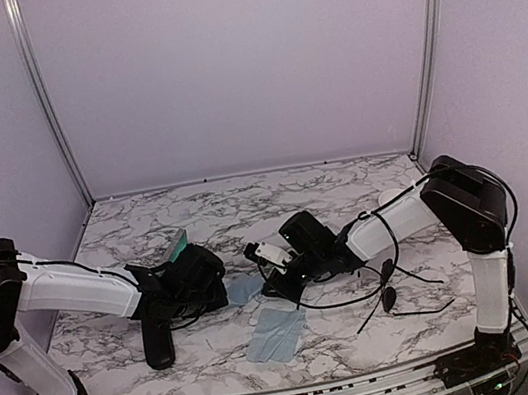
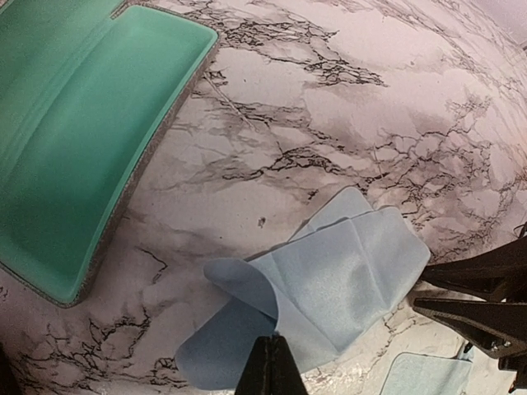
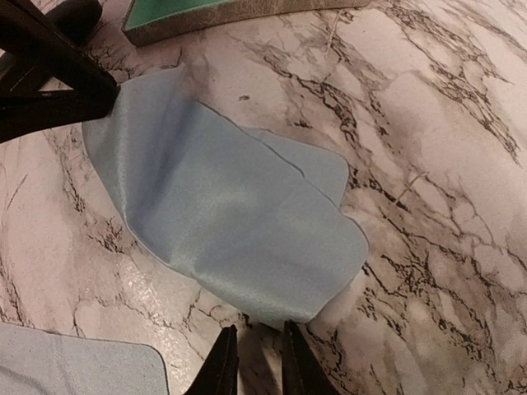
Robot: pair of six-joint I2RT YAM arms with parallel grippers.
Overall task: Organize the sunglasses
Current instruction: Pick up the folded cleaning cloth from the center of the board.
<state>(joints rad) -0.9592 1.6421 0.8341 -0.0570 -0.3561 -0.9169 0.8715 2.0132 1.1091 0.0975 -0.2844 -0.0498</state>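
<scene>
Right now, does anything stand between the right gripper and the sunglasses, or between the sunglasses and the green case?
Nothing but its own arm separates the right gripper from the sunglasses. Between sunglasses and green case sit that gripper, the left gripper and a cloth.

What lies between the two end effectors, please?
A light blue cloth lies between the left end effector and the right end effector; both wrist views show it.

Left wrist: green case [image 2: 82, 140] cropped; sunglasses [image 1: 389, 296] lenses indistinct.
</scene>
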